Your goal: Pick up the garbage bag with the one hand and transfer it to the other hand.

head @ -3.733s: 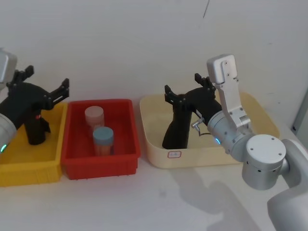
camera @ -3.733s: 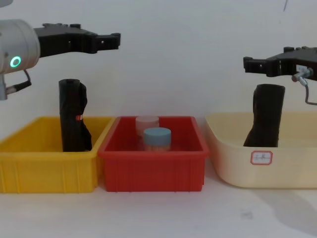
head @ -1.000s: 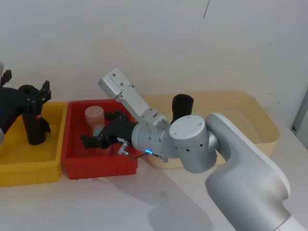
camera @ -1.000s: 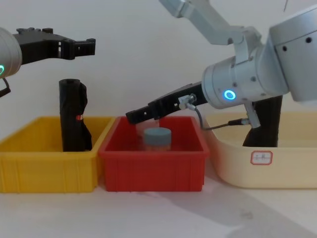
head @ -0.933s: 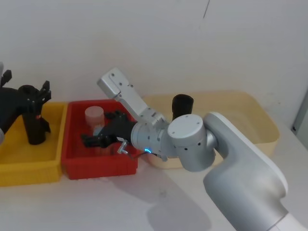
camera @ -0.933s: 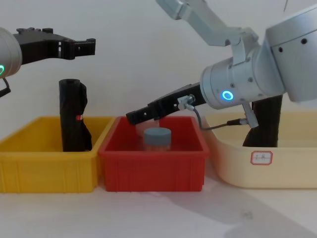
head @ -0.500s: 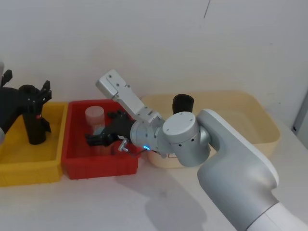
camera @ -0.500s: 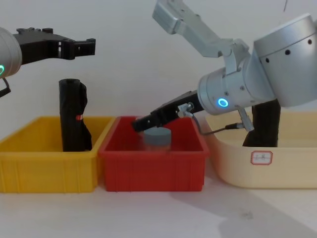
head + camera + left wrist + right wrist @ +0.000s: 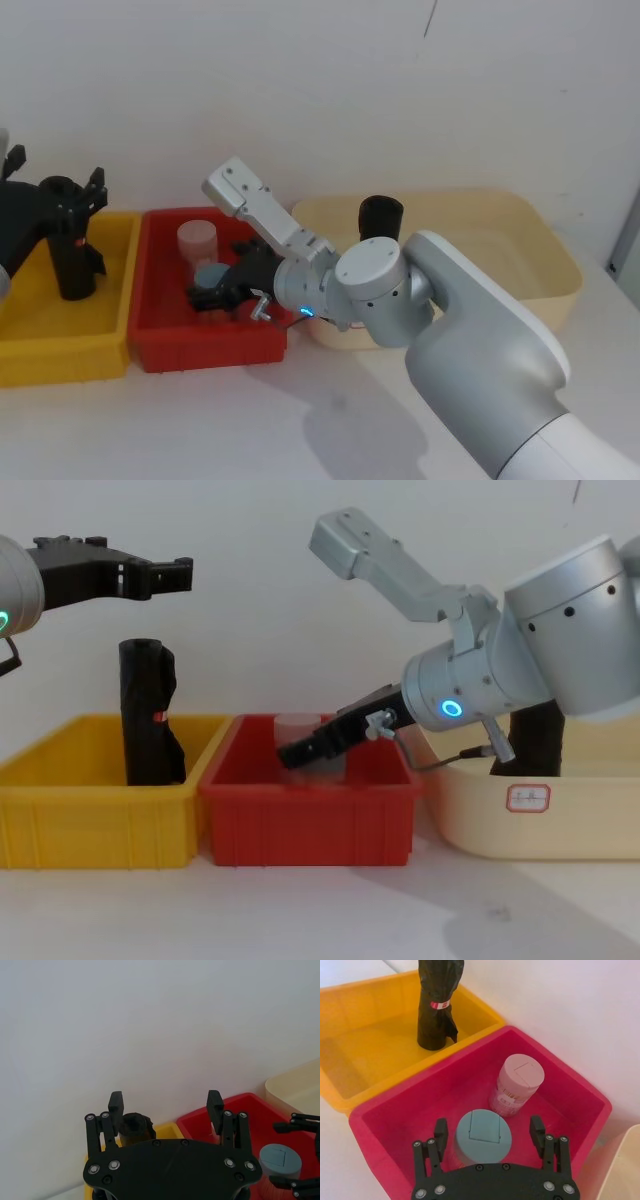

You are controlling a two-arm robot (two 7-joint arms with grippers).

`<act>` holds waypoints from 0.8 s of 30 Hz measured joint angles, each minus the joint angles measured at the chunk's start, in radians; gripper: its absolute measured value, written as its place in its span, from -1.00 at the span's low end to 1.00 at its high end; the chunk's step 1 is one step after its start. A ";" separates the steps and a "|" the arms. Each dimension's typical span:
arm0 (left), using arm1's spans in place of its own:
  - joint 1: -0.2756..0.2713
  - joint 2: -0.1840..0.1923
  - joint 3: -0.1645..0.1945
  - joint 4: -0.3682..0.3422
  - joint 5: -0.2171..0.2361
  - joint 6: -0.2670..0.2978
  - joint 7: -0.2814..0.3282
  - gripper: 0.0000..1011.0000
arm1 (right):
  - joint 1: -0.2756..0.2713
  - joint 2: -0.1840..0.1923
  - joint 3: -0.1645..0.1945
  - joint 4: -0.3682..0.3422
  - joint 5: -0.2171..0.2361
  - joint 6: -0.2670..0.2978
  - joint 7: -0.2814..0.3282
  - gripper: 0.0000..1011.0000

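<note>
The garbage bag point(image 9: 381, 214), a thick plain black roll, stands in the cream bin point(image 9: 545, 250), partly hidden behind my right arm; the chest view shows its side point(image 9: 541, 742). My right gripper point(image 9: 489, 1131), on the arm with the blue ring, is open down inside the red bin point(image 9: 415, 1110), its fingers on either side of a blue-lidded jar point(image 9: 484, 1135), well left of the bag. My left gripper point(image 9: 165, 1105), on the arm with the green ring, hangs open above the yellow bin point(image 9: 60, 335), holding nothing.
A slimmer black roll with a red mark point(image 9: 148, 725) stands in the yellow bin. A pink-lidded jar point(image 9: 517, 1085) stands behind the blue-lidded one in the red bin. The three bins sit side by side against the white wall.
My right gripper has swung from above the cream bin to the red bin and sunk around the blue-lidded jar. The left gripper has held still over the last second.
</note>
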 joint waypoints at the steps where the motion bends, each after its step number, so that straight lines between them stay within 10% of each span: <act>1: 0.000 0.000 0.000 0.000 0.000 0.000 0.000 0.98 | 0.001 -0.001 0.000 0.004 0.000 -0.001 0.001 0.98; 24: 0.000 0.000 0.000 0.000 0.000 0.000 0.000 0.98 | 0.016 -0.010 0.016 0.075 0.002 -0.010 0.058 0.76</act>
